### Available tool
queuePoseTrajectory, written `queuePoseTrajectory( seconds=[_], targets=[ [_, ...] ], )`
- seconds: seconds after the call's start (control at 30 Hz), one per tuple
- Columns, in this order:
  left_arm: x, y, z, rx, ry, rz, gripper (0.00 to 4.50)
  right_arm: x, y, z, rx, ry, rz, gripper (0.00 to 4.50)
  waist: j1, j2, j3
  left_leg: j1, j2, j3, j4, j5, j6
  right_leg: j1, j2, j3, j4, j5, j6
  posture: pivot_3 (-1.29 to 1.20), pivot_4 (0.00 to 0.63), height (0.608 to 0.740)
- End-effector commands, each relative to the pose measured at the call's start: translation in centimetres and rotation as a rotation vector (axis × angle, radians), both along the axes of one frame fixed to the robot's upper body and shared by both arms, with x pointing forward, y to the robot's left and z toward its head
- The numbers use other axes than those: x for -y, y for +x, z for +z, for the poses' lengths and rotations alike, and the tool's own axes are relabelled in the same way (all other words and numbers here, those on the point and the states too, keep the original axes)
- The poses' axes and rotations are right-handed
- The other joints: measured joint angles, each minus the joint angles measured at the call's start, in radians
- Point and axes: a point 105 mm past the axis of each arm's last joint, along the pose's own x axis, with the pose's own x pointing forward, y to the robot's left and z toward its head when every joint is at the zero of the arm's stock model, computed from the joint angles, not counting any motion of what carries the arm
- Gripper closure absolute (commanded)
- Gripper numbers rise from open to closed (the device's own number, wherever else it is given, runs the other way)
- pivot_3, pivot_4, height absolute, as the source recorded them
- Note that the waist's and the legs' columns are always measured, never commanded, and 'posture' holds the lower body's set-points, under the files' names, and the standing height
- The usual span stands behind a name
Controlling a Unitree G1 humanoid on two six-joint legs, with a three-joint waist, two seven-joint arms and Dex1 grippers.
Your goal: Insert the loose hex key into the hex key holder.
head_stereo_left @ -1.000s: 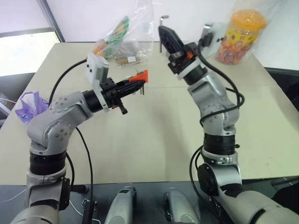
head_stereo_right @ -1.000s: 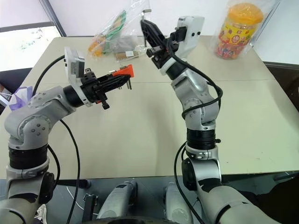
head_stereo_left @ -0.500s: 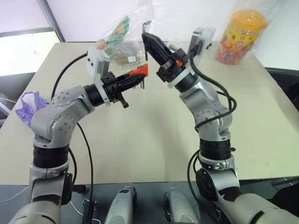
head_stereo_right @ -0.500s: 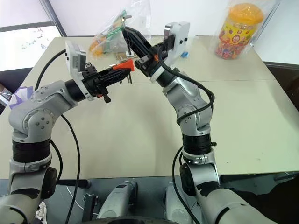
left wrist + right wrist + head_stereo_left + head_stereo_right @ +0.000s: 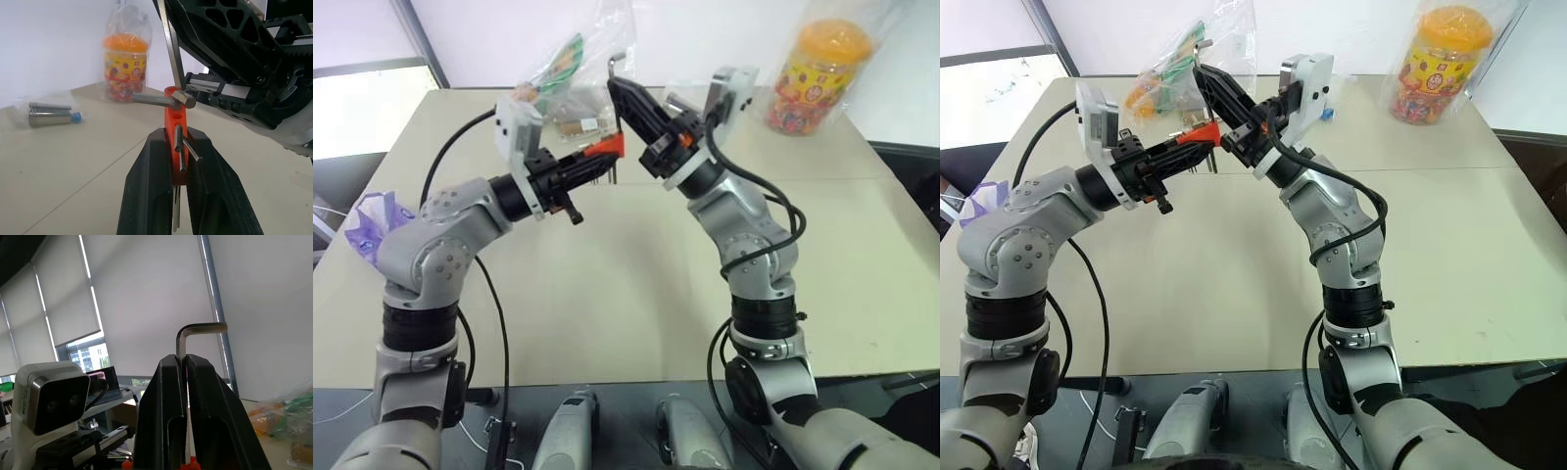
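L gripper (image 5: 592,164), centre-left of the left eye frame, is clenched on the hex key holder (image 5: 604,149); the red-orange block pokes out past the fingertips, pointing toward frame centre. In the left wrist view the holder (image 5: 172,117) stands upright between the two black fingers (image 5: 146,186), w/ several short dark keys along its face and one thicker key sticking out sideways near its top.

R gripper (image 5: 625,90), upper centre of the frame, is clamped on the loose hex key (image 5: 615,65). The bent end shows above the fingertips in the right wrist view (image 5: 195,330), long shank running down between the pads. In the left wrist view the shank's lower end (image 5: 172,46) comes down to the top of the holder, just beside or touching the thick key; can't tell if it's in a slot yet.

Step in hand, as I read it: lining up the shank tip w/ an empty hole in the holder and pushing in.

To do it well:
- keep L arm steady; let R do the fine moves
- bring shank axis parallel to the hole before pushing, no side load on the thin rod
- steer clear of the protruding thick key, approach from the open side
- push slow along the shank; if it binds, back off and re-aim
- don't loosen R grip until the key sits firm in the block

Table (image 5: 636,284) below lies well apart from both tools, so a dropped key would fall far
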Motion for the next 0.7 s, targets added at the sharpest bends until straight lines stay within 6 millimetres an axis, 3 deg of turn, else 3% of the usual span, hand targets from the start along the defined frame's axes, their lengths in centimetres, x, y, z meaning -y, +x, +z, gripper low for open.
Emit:
queuePoseTrajectory(
  seconds=[0.03, 0.47, 0.7],
  targets=[
    [-0.13, -0.71, 1.64, 0.066, -0.026, -0.008, 4.50, 0.04, -0.92, 1.27, 0.064, 0.026, -0.004, 4.46, 0.000, 0.000, 0.000, 0.000, 0.000, 0.000, 0.000, 0.000, 0.000, 0.000, 0.000, 0.000, 0.000, 0.000, 0.000, 0.00, 0.150, 0.740],
    [0.06, -0.83, 1.55, 0.057, -0.031, -0.016, 4.50, 0.01, -0.44, 1.32, 0.065, 0.037, -0.037, 4.46, 0.000, 0.000, 0.000, 0.000, 0.000, 0.000, 0.000, 0.000, 0.000, 0.000, 0.000, 0.000, 0.000, 0.000, 0.000, 0.00, 0.150, 0.740],
    [-0.04, -0.70, 1.51, 0.053, -0.037, -0.009, 4.50, -0.73, -1.29, 1.08, 0.069, 0.038, -0.011, 4.46, 0.000, 0.000, 0.000, 0.000, 0.000, 0.000, -0.001, 0.000, 0.000, 0.000, 0.000, 0.000, 0.000, 0.000, 0.000, 0.00, 0.150, 0.740]
  ],
)
